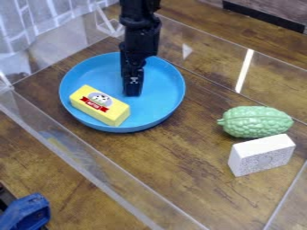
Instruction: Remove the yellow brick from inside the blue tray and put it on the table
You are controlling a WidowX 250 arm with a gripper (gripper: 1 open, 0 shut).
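1. Hovering over or resting in the dish, you can't tell which, your black gripper (133, 83) has its fingers close together, with nothing pinched between them.
2. Your arm (140, 13) comes in from the top edge of the view, and the fingertips point down at the inside of the round, shallow bright-blue plastic tray (153, 111).
3. Your target, the yellow brick (100, 106), lies inside that tray, toward the near left of its rim as you look at it. It sits apart from the fingers, lower and to the left in the view, with its red-and-white picture label facing up.
4. Under the tray you have the dark brown wood-plank table (156, 175), with clear upright panels around it that throw bright reflections.
5. Well to the right of the tray, you see a pale green, ridged, melon-shaped item (256, 122) on the table. Just below it in the view is a white-grey rectangular block (261, 154).
6. At the bottom left corner, you get part of a bright-blue object (25, 214), too cropped to name.
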